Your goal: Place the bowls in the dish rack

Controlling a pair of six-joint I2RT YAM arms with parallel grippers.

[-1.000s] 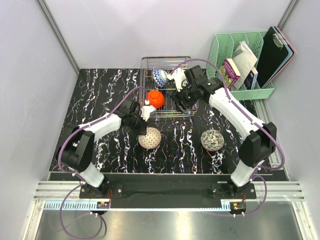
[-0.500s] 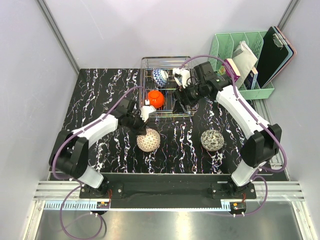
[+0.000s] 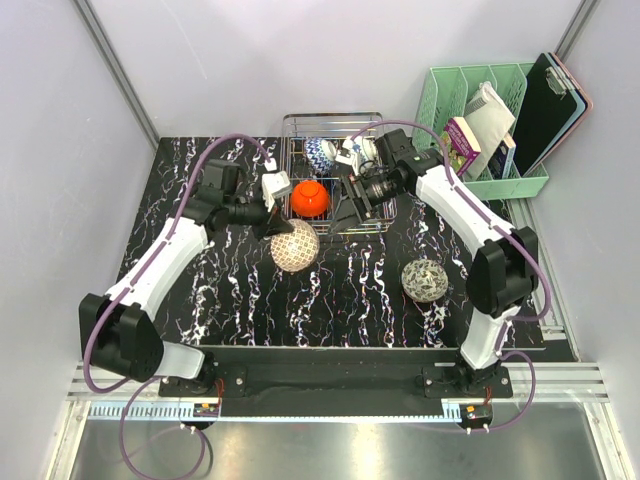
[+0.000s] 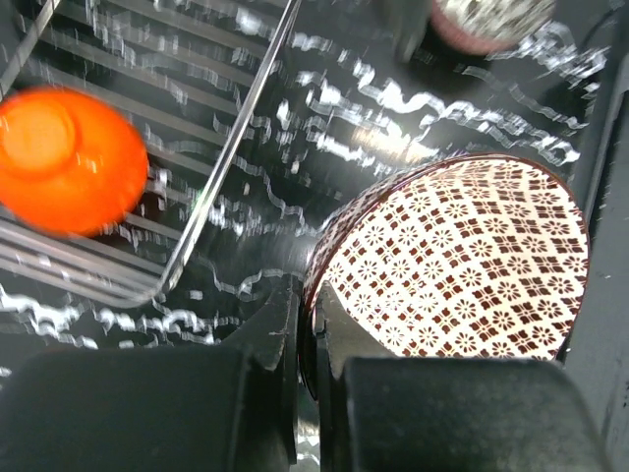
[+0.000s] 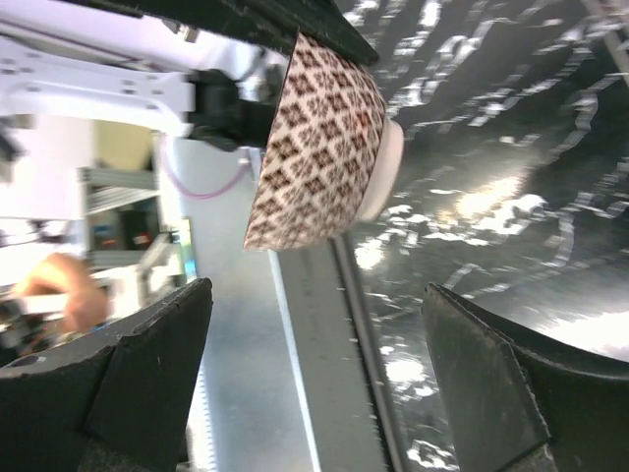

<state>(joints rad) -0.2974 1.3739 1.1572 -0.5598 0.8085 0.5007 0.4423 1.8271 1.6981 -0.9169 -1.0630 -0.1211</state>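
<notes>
Two bowls lie inside the dish rack (image 3: 372, 122) at upper centre of the top view: the orange bowl (image 3: 311, 197) at the rack's lower left corner and the blue-and-white bowl (image 3: 320, 153) above it. The left pincer (image 3: 278, 226) is clamped on the rim of a net-patterned bowl (image 3: 296, 246), which sits just below and left of the rack, close to the orange bowl. In the left wrist view the fingers (image 4: 285, 329) pinch that rim at lower centre, with the patterned bowl (image 4: 462, 261) filling the right half and the orange bowl (image 4: 69, 162) behind the rack wire at left. The right pincer (image 3: 347, 208) is over the rack's lower right part with its fingers apart and nothing between them; its wrist view shows the wide gap between the fingers (image 5: 162, 369) and the held bowl (image 5: 319, 138) tipped on its side at upper centre. A leaf-patterned bowl (image 3: 425, 279) stands alone on the desk (image 3: 200, 290) at lower right, well apart from the rack.
</notes>
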